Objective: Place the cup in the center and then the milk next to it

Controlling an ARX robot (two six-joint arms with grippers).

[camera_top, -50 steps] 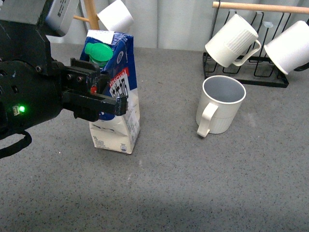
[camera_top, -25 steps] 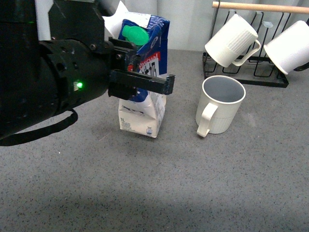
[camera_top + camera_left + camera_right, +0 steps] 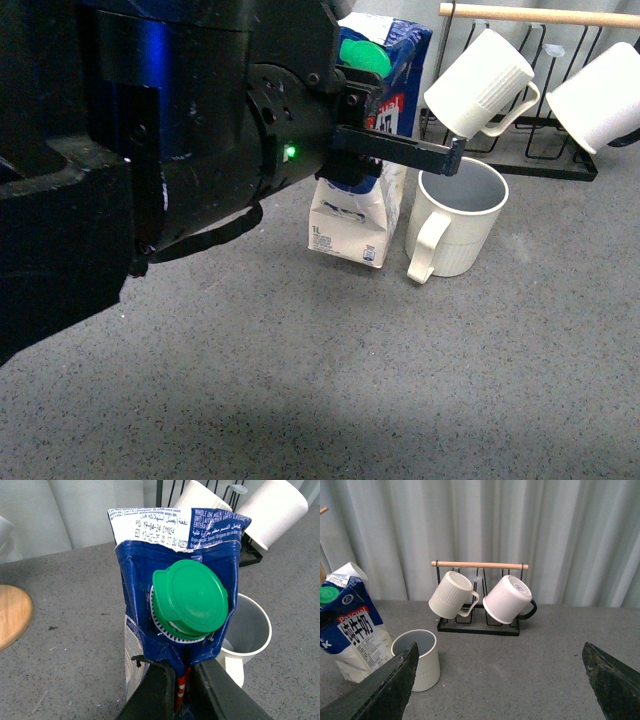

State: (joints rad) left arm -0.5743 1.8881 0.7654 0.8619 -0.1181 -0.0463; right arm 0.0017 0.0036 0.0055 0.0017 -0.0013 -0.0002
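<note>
We clamp the milk point(image 3: 350, 225) (tilted) in our left gripper point(image 3: 181, 687), just at the cup's point(image 3: 460, 225) nine o'clock; right gripper point(image 3: 500, 650) gapes.

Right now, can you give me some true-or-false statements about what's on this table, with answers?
The left end effector grips the milk carton. True.
The carton's lid is red. False: the screw cap is green.
The cup stands upright beside the carton. True.
The other arm holds a mug. False: the right end effector is open and empty.
Three mugs hang at the back. False: the black rack holds two mugs.
</note>
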